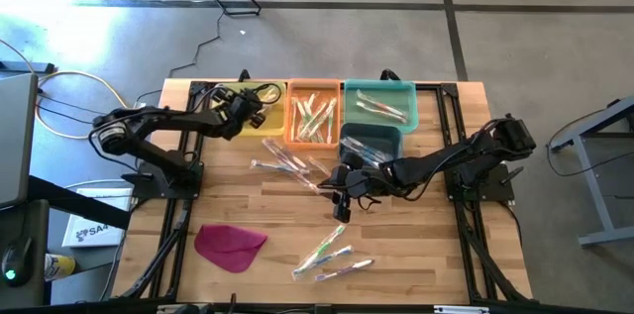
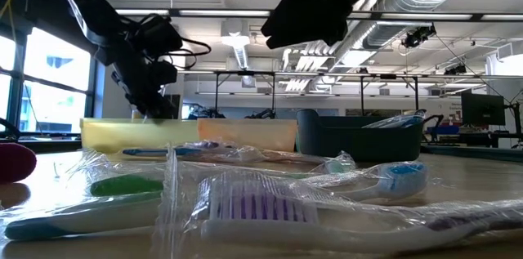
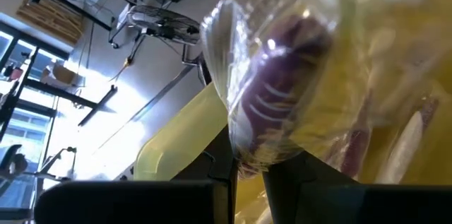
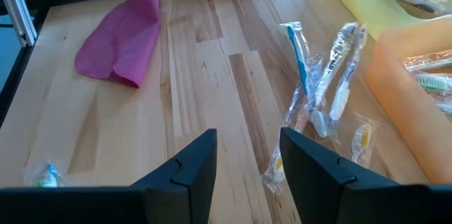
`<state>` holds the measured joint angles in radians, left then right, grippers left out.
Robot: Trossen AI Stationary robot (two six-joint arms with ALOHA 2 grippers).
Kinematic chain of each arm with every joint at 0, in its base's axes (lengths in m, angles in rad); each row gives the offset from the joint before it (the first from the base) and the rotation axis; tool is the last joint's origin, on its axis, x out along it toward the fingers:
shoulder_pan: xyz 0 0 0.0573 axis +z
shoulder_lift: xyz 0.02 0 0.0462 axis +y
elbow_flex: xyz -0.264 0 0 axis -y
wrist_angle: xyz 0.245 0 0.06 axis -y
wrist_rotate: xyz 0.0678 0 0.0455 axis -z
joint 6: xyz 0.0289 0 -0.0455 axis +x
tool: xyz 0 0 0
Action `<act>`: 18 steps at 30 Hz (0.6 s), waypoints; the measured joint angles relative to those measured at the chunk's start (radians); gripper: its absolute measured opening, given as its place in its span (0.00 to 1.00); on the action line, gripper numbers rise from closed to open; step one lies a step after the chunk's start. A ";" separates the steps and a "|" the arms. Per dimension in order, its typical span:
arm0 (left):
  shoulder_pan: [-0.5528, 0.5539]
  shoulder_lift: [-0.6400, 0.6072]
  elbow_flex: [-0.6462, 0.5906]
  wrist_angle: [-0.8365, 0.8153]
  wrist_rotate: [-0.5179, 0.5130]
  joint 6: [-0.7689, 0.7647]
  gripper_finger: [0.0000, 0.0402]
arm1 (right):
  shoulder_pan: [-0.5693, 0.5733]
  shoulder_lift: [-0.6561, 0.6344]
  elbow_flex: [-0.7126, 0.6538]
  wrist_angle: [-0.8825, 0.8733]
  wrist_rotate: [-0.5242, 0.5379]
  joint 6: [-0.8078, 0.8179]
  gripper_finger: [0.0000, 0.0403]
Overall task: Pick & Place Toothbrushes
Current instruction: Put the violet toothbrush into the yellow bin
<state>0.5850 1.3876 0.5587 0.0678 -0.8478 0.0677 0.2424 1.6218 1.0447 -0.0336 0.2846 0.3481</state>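
Wrapped toothbrushes lie flat on the wooden table in two loose groups, one mid-table [image 1: 287,160] and one near the front edge [image 1: 332,255]; they fill the foreground of the low view [image 2: 270,202]. More lie in the orange bin [image 1: 312,114] and the green bin [image 1: 381,104]. My left gripper [image 1: 243,106] is over the yellow bin [image 1: 260,124], shut on a purple-handled toothbrush [image 3: 272,90] in a clear wrapper. My right gripper [image 1: 342,200] hovers open above bare table [image 4: 247,155], with the mid-table toothbrushes [image 4: 325,93] just ahead of it. My left gripper pinches the purple-handled toothbrush between its two fingers [image 3: 220,157], on the wrapped handle [image 3: 248,155]. The rest of the brush reaches on past the fingertips, over the yellow bin's inside [image 3: 395,54]. In the low view the fingers [image 2: 154,100] point down into the bin, with the brush hidden behind its wall.
A row of bins stands along the far edge: yellow, orange, green, with a dark teal bin [image 1: 371,141] in front of the green one. A flat magenta cloth-like piece [image 1: 230,245] lies front left [image 4: 120,37]. Bare wood lies between it and the near toothbrushes.
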 joint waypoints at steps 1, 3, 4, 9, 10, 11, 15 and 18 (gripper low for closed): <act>-0.001 0.004 0.000 0.000 0.000 0.000 0.10 | 0.000 0.000 0.000 0.002 0.000 0.000 0.37; 0.000 0.010 0.000 0.000 0.001 -0.004 0.10 | 0.000 0.000 0.000 0.002 0.000 0.000 0.37; 0.000 0.012 0.000 0.000 0.003 -0.011 0.10 | 0.000 0.000 0.000 0.002 0.000 0.000 0.37; -0.002 0.012 0.000 0.017 0.032 -0.021 0.13 | 0.000 0.000 0.000 0.002 0.000 0.000 0.37; -0.002 0.012 0.000 0.021 0.039 -0.023 0.15 | 0.000 0.000 0.000 0.002 0.000 0.000 0.37; -0.002 0.012 0.000 0.023 0.042 -0.024 0.17 | 0.000 0.000 0.000 0.002 0.000 0.000 0.37; -0.002 0.012 0.000 0.048 0.066 -0.025 0.26 | 0.000 0.000 0.000 0.002 0.000 0.000 0.37; -0.002 0.012 0.000 0.058 0.079 -0.027 0.32 | 0.000 0.000 0.000 0.001 0.000 0.000 0.37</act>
<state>0.5827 1.3998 0.5583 0.1261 -0.7685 0.0410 0.2424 1.6218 1.0447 -0.0322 0.2844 0.3481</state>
